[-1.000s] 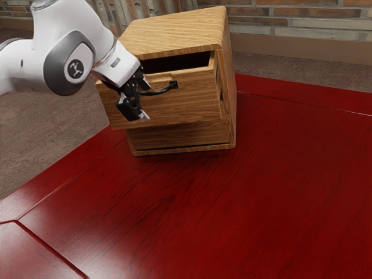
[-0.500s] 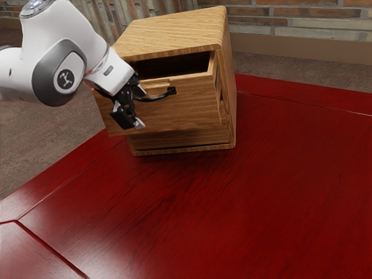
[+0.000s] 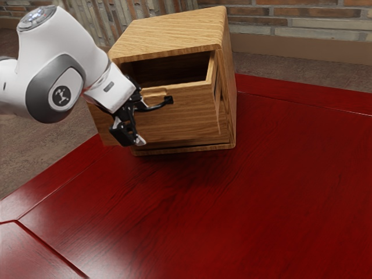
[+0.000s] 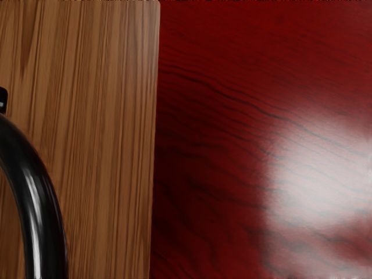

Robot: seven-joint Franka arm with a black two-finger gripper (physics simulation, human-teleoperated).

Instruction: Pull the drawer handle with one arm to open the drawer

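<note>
Exterior view: raised, at the arm's side, middle range, looking down across the desk (image 3: pixel 250 203) to the claw (image 3: pixel 133 121) and the cabinet (image 3: pixel 174 35) behind it. Wrist view: on the hand, hard against the drawer front (image 4: pixel 87 145) beside the claw. Shared: drawer front, handle (image 4: pixel 35 197), desk.

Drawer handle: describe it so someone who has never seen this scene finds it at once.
On the dark red table stands a light wooden cabinet, its upper drawer pulled out toward the exterior view's left. On that drawer's front sits the handle, next to the arm's gripper. It is a slim, glossy black curved bar, the one dark fitting on the pale wood.
</note>
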